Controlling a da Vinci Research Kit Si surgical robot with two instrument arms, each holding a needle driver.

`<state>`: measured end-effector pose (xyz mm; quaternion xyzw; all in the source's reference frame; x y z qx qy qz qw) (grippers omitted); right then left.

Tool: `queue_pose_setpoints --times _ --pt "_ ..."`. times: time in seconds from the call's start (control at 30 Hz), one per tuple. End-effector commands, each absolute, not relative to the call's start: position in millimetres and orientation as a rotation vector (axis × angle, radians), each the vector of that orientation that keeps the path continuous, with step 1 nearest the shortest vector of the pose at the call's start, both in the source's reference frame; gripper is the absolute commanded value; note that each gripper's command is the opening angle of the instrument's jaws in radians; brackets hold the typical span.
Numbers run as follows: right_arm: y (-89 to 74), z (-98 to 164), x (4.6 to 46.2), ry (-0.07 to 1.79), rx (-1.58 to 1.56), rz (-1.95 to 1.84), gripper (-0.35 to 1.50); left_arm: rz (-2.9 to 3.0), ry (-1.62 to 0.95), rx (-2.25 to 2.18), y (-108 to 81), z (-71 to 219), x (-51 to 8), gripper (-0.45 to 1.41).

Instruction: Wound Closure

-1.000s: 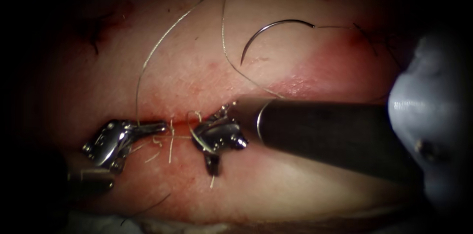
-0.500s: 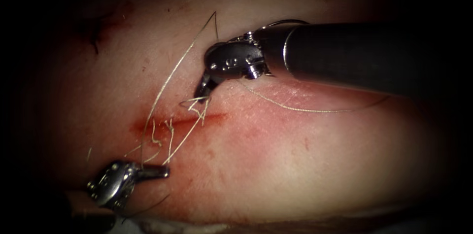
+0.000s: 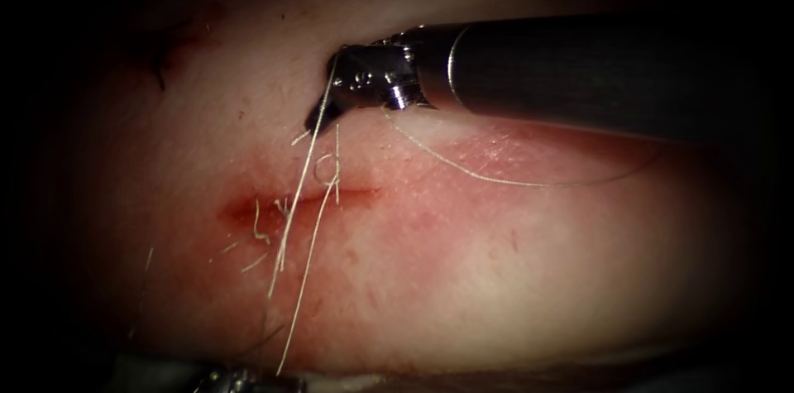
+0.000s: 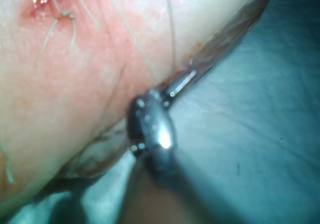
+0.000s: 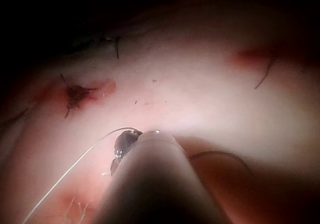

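Note:
The tissue point(image 3: 513, 277) has a short red cut point(image 3: 356, 193) with several cut ends of thread sticking out. My right tool point(image 3: 321, 122) is above the cut, its jaws shut on the thread point(image 3: 308, 232). Two strands run down from there across the cut to the lower edge, where my left tool point(image 3: 236, 378) sits. Seen from the left wrist, my left tool point(image 4: 181, 82) is at the tissue's rim with its jaws shut on the thread point(image 4: 135, 39). Neither tool holds the needle. The right shaft point(image 3: 595, 70) covers the spot where the needle lay.
A slack length of thread point(image 3: 496, 182) curves over the tissue under the right shaft. An older dark-stitched wound point(image 5: 75, 94) lies at the far left. Pale drape point(image 4: 250, 134) lies beyond the tissue's near rim. A thin dark arc point(image 5: 225, 155) lies beside the right shaft; needle or thread, I cannot tell.
The tools have pulled apart: the right one rose from the cut to above it, the left one drew down to the lower edge. The thread is drawn straighter across the cut.

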<state>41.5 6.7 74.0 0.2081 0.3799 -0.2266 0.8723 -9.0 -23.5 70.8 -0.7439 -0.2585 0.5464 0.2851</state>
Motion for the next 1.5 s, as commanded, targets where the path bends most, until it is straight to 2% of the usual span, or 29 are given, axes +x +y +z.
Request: queue_pose_setpoints --times 0.03,0.23,0.7,0.93,0.97,1.0,1.03,1.1,1.37,1.5 --pt "6.5 74 42.2 0.791 0.433 -0.454 -0.35 1.454 -0.709 -1.985 -24.9 71 -9.8 -0.45" --pt "6.3 74 42.4 0.793 0.407 -0.361 -0.35 1.463 -0.786 -1.969 -29.8 71 -11.4 -0.45" --pt "8.0 74 42.0 0.766 0.363 -0.304 -0.35 1.484 -0.894 -1.921 -37.6 70 -10.4 -0.45" --pt "5.6 74 42.5 0.815 0.422 -0.348 -0.35 1.466 -0.905 -1.912 -34.7 68 -10.3 -0.45" --pt "5.3 74 42.5 0.803 0.385 -0.329 0.22 1.466 -0.893 -1.922 -33.4 68 -10.3 -0.45" --pt "5.1 74 42.3 0.778 0.352 -0.226 1.23 1.474 -0.866 -1.948 -30.9 66 -10.1 -0.45" --pt "5.3 73 42.0 0.759 0.293 -0.137 1.37 1.476 -0.849 -1.964 -29.0 65 -10.0 -0.45" --pt "5.6 73 41.7 0.742 0.270 -0.088 1.47 1.481 -0.821 -1.988 -26.4 63 -9.7 -0.45" --pt "4.8 67 35.0 0.757 0.257 0.119 1.47 1.491 -0.712 -2.071 -16.9 55 -8.1 -0.45" --pt "2.7 66 34.4 0.843 0.296 0.176 1.47 1.490 -0.685 -2.083 -14.9 53 -8.3 -0.45"
